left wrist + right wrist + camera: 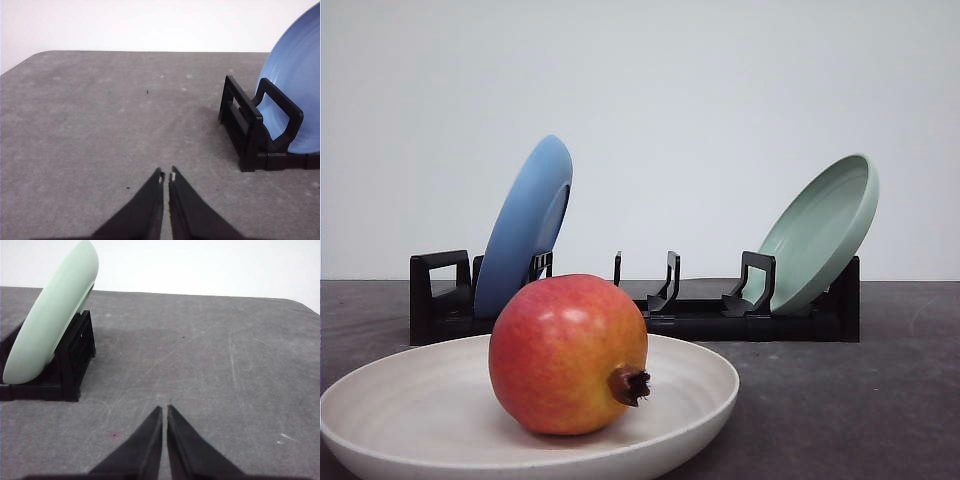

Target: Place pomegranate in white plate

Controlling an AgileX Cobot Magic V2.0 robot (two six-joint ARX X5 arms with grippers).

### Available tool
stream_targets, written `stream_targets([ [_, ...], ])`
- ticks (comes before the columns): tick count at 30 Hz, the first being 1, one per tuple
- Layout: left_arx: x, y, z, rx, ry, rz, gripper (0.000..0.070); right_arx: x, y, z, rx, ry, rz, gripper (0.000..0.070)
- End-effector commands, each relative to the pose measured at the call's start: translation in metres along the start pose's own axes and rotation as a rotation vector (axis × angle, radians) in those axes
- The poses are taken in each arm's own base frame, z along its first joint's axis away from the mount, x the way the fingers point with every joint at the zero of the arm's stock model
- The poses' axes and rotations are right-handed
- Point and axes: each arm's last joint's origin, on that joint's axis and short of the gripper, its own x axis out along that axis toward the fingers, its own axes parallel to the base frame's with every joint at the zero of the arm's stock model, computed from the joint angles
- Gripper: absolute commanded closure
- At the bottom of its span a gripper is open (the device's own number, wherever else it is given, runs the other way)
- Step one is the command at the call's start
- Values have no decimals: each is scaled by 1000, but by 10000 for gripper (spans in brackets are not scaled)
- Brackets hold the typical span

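The pomegranate (568,354), red with a yellow-orange blush and a dark crown nub pointing right, rests inside the white plate (700,398) at the near edge of the table in the front view. My left gripper (166,176) is shut with nothing in it, hovering over bare grey table to the left of the rack. My right gripper (164,409) is shut too and empty, over bare table to the right of the rack. Neither touches the fruit or the plate.
A black dish rack (700,318) stands behind the white plate. A blue plate (525,225) leans in its left end and a pale green plate (820,230) in its right end. The same rack (247,127) and blue plate (295,90) appear near my left gripper, the green plate (52,315) near my right.
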Motion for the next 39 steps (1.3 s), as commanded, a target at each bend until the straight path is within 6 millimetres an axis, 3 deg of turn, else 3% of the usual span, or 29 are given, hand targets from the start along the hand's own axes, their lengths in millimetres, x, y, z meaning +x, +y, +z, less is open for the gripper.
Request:
stream_targets([
  [1, 1, 0, -4, 16, 16, -2, 700, 0, 0, 0, -5, -8, 0, 690],
  [39, 1, 0, -4, 16, 16, -2, 700, 0, 0, 0, -5, -8, 0, 690],
])
